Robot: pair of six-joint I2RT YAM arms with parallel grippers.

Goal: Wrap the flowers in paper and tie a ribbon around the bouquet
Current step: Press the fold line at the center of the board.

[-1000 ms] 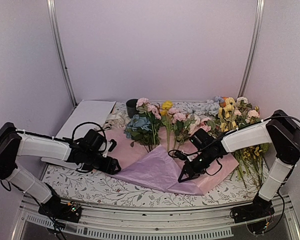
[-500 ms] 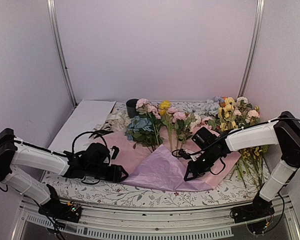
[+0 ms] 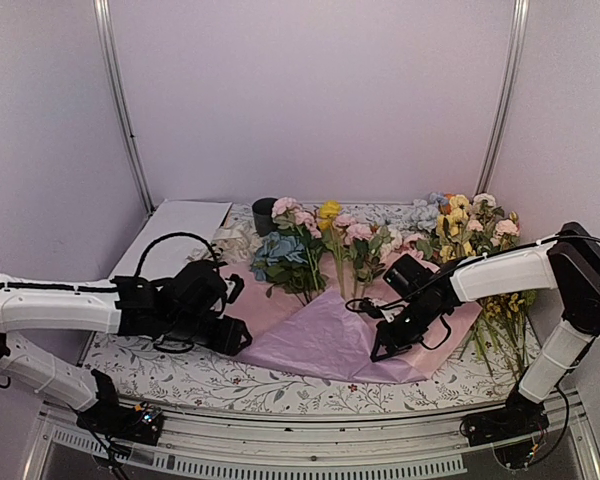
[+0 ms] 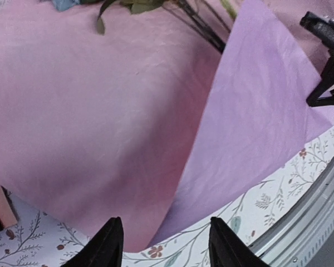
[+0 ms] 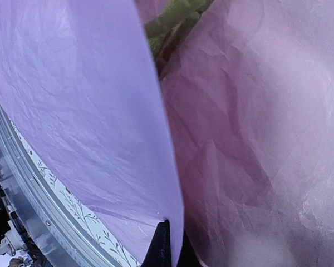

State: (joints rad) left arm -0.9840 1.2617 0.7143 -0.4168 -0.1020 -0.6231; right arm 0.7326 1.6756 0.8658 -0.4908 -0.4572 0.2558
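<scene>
Two white robot arms reach inward over a counter (image 3: 180,375) covered with a leaf-patterned cloth. A large lilac paper (image 3: 320,340) with a pinkish layer lies in the middle, close to the front edge. The flowers (image 3: 305,245) — pink blooms, a blue head and one yellow bloom — lie with their stems on the far part of the paper and their blooms towards the back wall.

The right hand (image 3: 382,348) is closed, pinching the lilac layer at its right side. From its wrist camera the paper (image 5: 72,111) rises as a smooth lilac fold above the crumpled pink layer, with the hand (image 5: 165,245) clamped on its edge and a green stem of the flowers (image 5: 170,22) showing at the top.

The left hand (image 3: 235,335) hovers above the paper's left front corner, fingers apart and gripping nothing. In its wrist view, the hand (image 4: 166,245) frames the paper's front edge (image 4: 256,128).

At the back left lie a flat white sheet (image 3: 175,235) and a dark pot (image 3: 264,212); at the right, a pile of loose flowers (image 3: 480,230).
</scene>
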